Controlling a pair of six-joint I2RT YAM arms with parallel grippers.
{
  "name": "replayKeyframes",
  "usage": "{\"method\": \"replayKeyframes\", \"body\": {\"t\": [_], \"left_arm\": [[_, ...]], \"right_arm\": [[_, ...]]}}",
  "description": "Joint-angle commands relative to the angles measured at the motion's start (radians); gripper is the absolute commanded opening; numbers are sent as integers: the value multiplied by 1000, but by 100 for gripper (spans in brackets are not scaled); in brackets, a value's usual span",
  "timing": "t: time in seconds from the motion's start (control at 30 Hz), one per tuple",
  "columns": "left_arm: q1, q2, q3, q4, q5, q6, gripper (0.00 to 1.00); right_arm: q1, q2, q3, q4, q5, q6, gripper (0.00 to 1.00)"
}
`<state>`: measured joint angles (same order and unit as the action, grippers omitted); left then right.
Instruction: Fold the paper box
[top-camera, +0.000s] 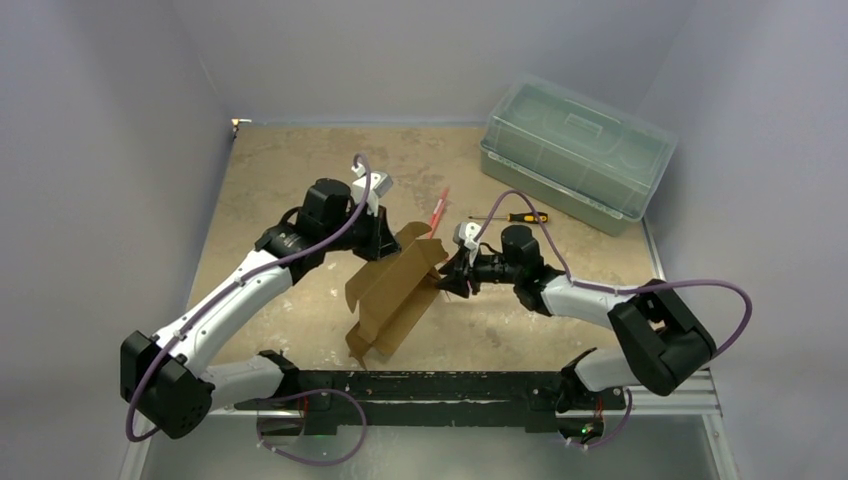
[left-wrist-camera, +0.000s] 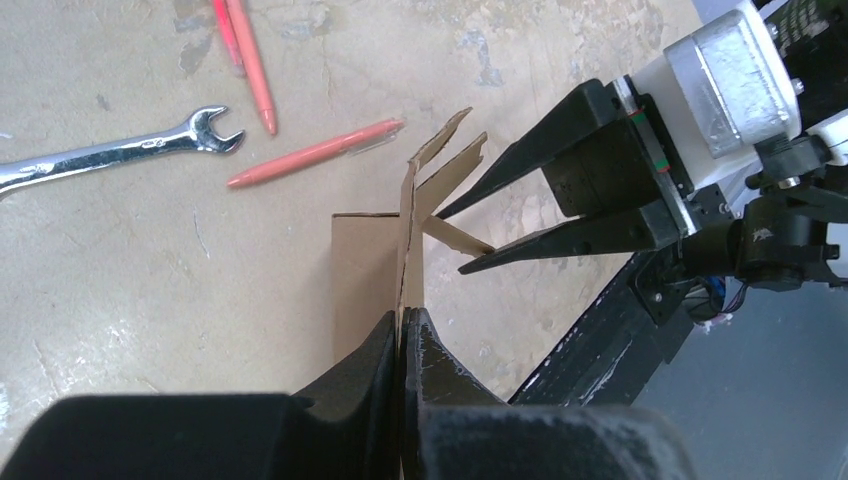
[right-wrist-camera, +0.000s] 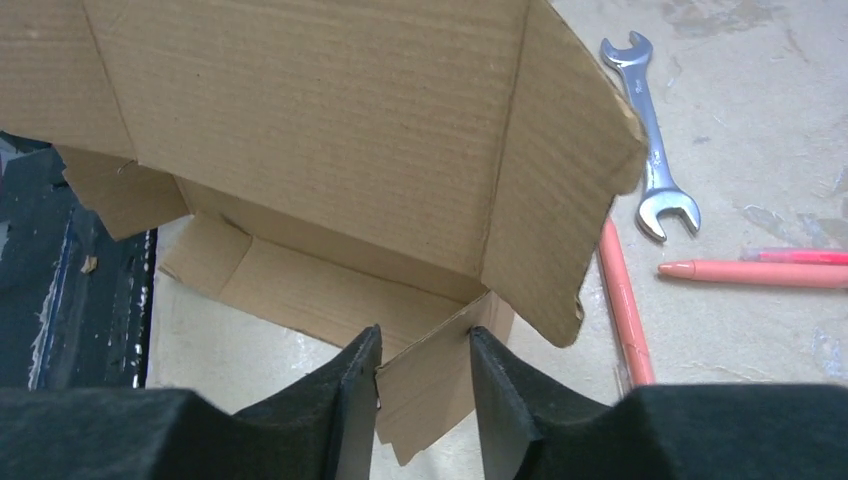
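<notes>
1. A worn tan tabletop (top-camera: 280, 170), mottled with pale scuffs, carried everything.
2. A large translucent green-tinted plastic lidded bin (top-camera: 575, 150) stood at its far right corner.
3. A slim screwdriver with a yellow-and-black handle (top-camera: 510, 216) lay on the tabletop in front of the bin.
4. A silver open-ended metal wrench (left-wrist-camera: 120, 152) lay flat just beside 3 salmon-red pens (left-wrist-camera: 315, 152).

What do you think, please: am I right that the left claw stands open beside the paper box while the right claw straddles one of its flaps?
Not quite: the left wrist view shows the left claw shut on the edge of the paper box, not open beside it. The right claw does straddle a flap.
</notes>
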<state>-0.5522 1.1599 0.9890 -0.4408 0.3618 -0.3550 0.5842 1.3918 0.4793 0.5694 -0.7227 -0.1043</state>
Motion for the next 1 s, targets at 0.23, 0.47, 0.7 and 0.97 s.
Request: {"method": "replayKeyframes", "body": {"t": [0.23,0.47,0.7,0.97], "left_arm": [[-5,32,43,-58,2,55,0],[-5,35,48,-64,0,60,0],[-4,42,53,-67,2,65,0],[-5,46,63,-67,-8,67,0]], "right_arm": [[-37,-38,81,-115,-142,-106,49],[-124,-28,94,-162,-276,-164,52],[-162,-38,103,-219,-342,-220,56],[-161,-11,136,-279,-290,-223,42]]}}
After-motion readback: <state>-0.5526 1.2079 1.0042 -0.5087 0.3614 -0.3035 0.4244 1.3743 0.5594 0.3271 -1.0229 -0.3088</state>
